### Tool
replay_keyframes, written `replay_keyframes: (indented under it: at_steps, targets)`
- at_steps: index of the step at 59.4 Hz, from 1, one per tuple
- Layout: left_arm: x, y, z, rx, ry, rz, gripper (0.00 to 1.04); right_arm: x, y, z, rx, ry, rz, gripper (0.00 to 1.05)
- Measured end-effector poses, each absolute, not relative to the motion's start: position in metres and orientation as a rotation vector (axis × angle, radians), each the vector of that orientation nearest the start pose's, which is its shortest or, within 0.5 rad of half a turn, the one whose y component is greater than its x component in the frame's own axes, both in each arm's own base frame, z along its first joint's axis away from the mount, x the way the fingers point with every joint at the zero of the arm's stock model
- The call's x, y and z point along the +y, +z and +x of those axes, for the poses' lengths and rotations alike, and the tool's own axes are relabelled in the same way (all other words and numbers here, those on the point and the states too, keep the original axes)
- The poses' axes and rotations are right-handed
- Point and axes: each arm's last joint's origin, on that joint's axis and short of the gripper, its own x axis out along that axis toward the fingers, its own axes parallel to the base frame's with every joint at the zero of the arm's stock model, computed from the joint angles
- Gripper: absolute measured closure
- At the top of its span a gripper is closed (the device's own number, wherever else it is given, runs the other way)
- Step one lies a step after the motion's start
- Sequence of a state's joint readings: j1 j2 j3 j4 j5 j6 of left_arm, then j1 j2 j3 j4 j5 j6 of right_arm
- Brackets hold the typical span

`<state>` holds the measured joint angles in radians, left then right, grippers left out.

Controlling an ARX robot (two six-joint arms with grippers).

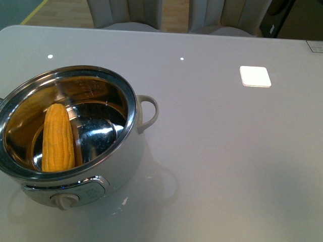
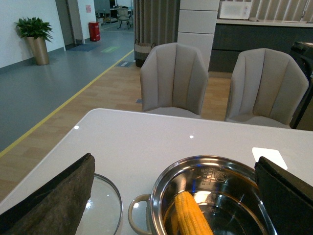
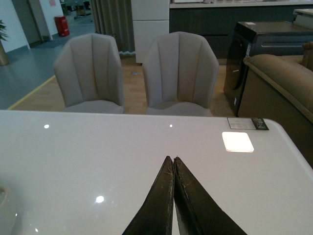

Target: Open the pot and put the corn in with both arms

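The white pot point(image 1: 132, 132) stands uncovered at the table's near left, its knob panel point(image 1: 64, 200) facing me. The yellow corn point(image 1: 57, 137) lies tilted inside against the steel wall. Neither arm shows in the front view. In the left wrist view my left gripper point(image 2: 174, 159) hangs open above the pot point(image 2: 159, 188). Its fingers point(image 2: 58, 196) stand wide to either side, with the corn point(image 2: 193, 215) below and between them, untouched. My right gripper point(image 3: 172, 158) is shut on nothing, over bare table away from the pot.
A glass lid point(image 2: 105, 205) lies flat on the table beside the pot's loop handle point(image 2: 137, 213). A white square pad point(image 1: 255, 76) sits at the far right. Two grey chairs point(image 3: 132, 73) stand behind the table's far edge.
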<state>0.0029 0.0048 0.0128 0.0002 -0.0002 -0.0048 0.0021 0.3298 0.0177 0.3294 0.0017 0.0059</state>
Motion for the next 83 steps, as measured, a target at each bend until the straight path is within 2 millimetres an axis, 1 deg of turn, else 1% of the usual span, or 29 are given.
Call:
replay_keyframes:
  at_steps: [30, 35, 39, 61, 63, 66, 68, 69, 73, 74, 76, 77, 78, 80, 83]
  targets:
    - [0.0, 0.168, 0.097, -0.008, 0.003, -0.005, 0.07, 0.0, 0.172, 0.108, -0.019, 0.0, 0.006, 1.03]
    - [0.0, 0.168, 0.097, -0.009, 0.003, -0.005, 0.07, 0.0, 0.168, 0.101, 0.015, 0.001, 0.006, 1.03]
    - [0.0, 0.168, 0.097, -0.008, 0.003, -0.005, 0.07, 0.0, 0.169, 0.098, -0.01, 0.0, 0.006, 1.03]
    - [0.0, 0.168, 0.097, -0.008, 0.003, -0.005, 0.07, 0.0, 0.169, 0.097, -0.013, 0.0, 0.004, 1.02]
    - [0.0, 0.168, 0.097, -0.009, 0.003, -0.005, 0.07, 0.0, 0.169, 0.097, -0.013, 0.0, 0.004, 0.93]
    - [0.0, 0.168, 0.097, -0.009, 0.003, -0.005, 0.07, 0.0, 0.169, 0.097, -0.013, 0.0, 0.004, 0.85]
    - [0.0, 0.168, 0.097, -0.008, 0.003, -0.005, 0.07, 0.0, 0.169, 0.097, -0.013, 0.0, 0.004, 0.77]
    - [0.0, 0.168, 0.097, -0.008, 0.003, -0.005, 0.07, 0.0, 0.169, 0.097, -0.013, 0.0, 0.004, 0.76]
    - [0.0, 0.168, 0.097, -0.009, 0.003, -0.005, 0.07, 0.0, 0.169, 0.097, -0.013, 0.0, 0.004, 0.62]
    - [0.0, 0.168, 0.097, -0.008, 0.003, -0.005, 0.07, 0.0, 0.169, 0.097, -0.013, 0.0, 0.004, 0.6]
    - [0.0, 0.168, 0.097, -0.008, 0.003, -0.005, 0.07, 0.0, 0.169, 0.097, -0.013, 0.0, 0.004, 0.53]
    - [0.0, 0.168, 0.097, -0.008, 0.003, -0.005, 0.07, 0.0, 0.169, 0.097, -0.013, 0.0, 0.004, 0.51]
    - [0.0, 0.168, 0.097, -0.009, 0.003, -0.005, 0.07, 0.0, 0.169, 0.097, -0.013, 0.0, 0.004, 0.47]
    - [0.0, 0.168, 0.097, -0.009, 0.003, -0.005, 0.07, 0.0, 0.169, 0.097, -0.013, 0.0, 0.004, 0.43]
    - [0.0, 0.168, 0.097, -0.008, 0.003, -0.005, 0.07, 0.0, 0.169, 0.097, -0.013, 0.0, 0.004, 0.33]
